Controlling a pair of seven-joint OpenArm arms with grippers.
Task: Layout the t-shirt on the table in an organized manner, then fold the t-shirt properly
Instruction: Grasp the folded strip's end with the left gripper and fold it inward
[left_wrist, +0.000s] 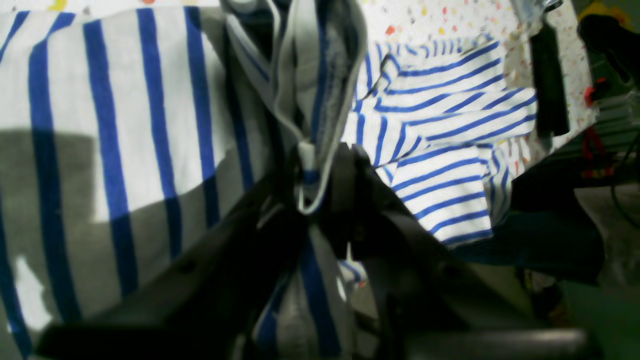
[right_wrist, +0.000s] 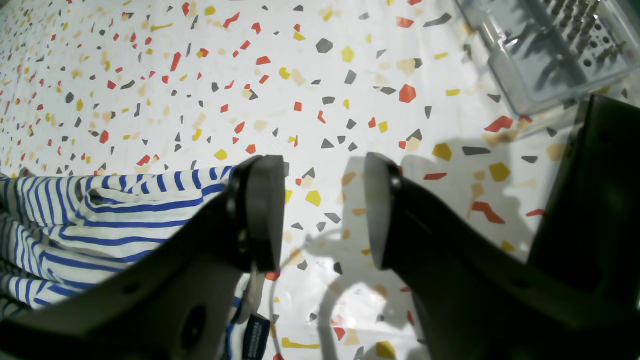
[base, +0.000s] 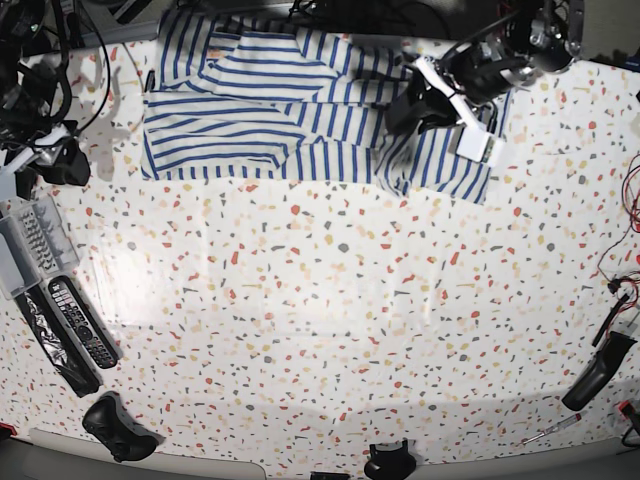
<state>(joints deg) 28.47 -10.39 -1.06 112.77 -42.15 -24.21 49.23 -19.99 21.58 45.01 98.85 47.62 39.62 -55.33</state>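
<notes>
The left pincer (left_wrist: 312, 187) pinches a hem fold of the limp white blue-striped cloth t-shirt (base: 300, 110); the right pincer (right_wrist: 320, 210) gapes empty above the speckled terrazzo table (right_wrist: 350, 60), the shirt's edge just beside it — light, floppy, best gripped at seams.

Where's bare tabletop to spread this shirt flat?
The table is bare across its middle, below the t-shirt. The left edge is crowded by the remotes and grey tray; the far edge by arms and cables.
</notes>
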